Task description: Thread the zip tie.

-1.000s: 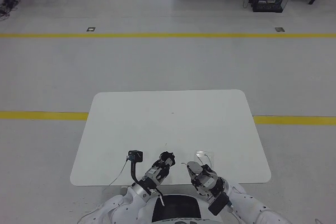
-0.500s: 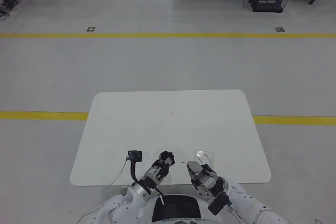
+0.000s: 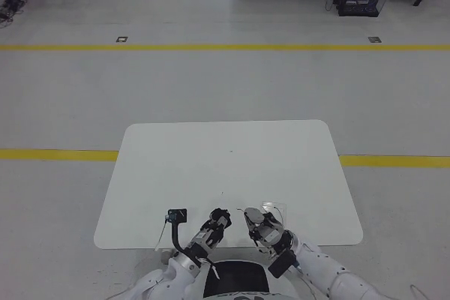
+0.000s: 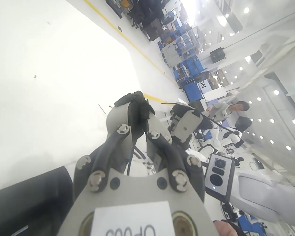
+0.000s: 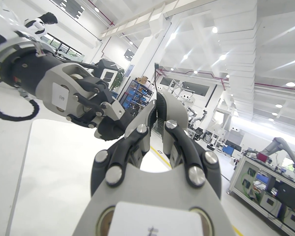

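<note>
Top view, lower centre of frame: left gripper (image 3: 222,217) and right gripper (image 3: 250,217) sit close together over the table (image 3: 232,150). Right jaws pinch the zip tie (image 5: 156,77), its thin black strip poking beyond the fingertips; left jaws pressed together.

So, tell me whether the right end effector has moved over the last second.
Yes. The right end effector has shifted slightly farther in from the near edge of the white rounded table, and closer to the left end effector.
</note>
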Motion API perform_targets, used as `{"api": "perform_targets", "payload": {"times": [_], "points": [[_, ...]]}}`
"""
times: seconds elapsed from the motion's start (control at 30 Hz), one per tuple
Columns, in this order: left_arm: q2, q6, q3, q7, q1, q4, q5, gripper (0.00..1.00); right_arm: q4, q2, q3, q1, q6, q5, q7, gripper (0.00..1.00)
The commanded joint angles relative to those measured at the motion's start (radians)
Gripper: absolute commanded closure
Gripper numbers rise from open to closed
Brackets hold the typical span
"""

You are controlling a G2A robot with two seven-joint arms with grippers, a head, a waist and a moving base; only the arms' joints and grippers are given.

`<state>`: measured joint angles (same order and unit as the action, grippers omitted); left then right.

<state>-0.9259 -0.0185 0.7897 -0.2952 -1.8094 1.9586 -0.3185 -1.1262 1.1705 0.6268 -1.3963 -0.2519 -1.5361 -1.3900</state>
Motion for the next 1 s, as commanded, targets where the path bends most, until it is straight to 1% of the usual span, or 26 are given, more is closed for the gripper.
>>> {"api": "perform_targets", "payload": {"times": [0.0, 0.1, 0.23, 0.37, 0.5, 0.57, 0.67, 0.73, 0.97], "points": [[0.001, -0.006, 0.005, 0.004, -0.008, 0.002, -0.001, 1.0, 0.01, 0.011, -0.007, 0.008, 0.001, 0.004, 0.0, 1.0], [0.001, -0.017, 0.008, 0.017, -0.014, 0.001, 0.006, 1.0, 0.027, 0.027, -0.017, 0.016, 0.006, 0.009, 0.0, 1.0], [-0.001, -0.028, 0.01, 0.03, -0.014, -0.003, 0.016, 1.0, 0.034, 0.043, -0.024, 0.015, 0.022, 0.014, 0.0, 1.0], [-0.005, -0.033, 0.012, 0.03, -0.011, -0.007, 0.029, 1.0, 0.034, 0.043, -0.023, 0.014, 0.022, 0.014, 0.0, 1.0], [-0.008, -0.058, 0.016, 0.029, -0.01, -0.01, 0.05, 1.0, 0.034, 0.043, -0.023, 0.014, 0.022, 0.014, 0.0, 1.0], [-0.008, -0.058, 0.016, 0.029, -0.01, -0.01, 0.05, 1.0, 0.034, 0.043, -0.023, 0.014, 0.022, 0.014, 0.0, 1.0], [-0.008, -0.058, 0.016, 0.029, -0.01, -0.01, 0.05, 1.0, 0.015, 0.043, -0.018, 0.006, 0.023, -0.005, 0.038, 1.0], [-0.01, -0.056, 0.014, 0.034, -0.003, -0.013, 0.055, 1.0, 0.012, 0.042, -0.013, 0.0, 0.022, -0.016, 0.043, 1.0], [-0.018, -0.058, 0.015, 0.034, 0.002, -0.018, 0.079, 1.0, 0.003, 0.045, 0.008, -0.019, 0.019, -0.024, 0.031, 1.0]]}}
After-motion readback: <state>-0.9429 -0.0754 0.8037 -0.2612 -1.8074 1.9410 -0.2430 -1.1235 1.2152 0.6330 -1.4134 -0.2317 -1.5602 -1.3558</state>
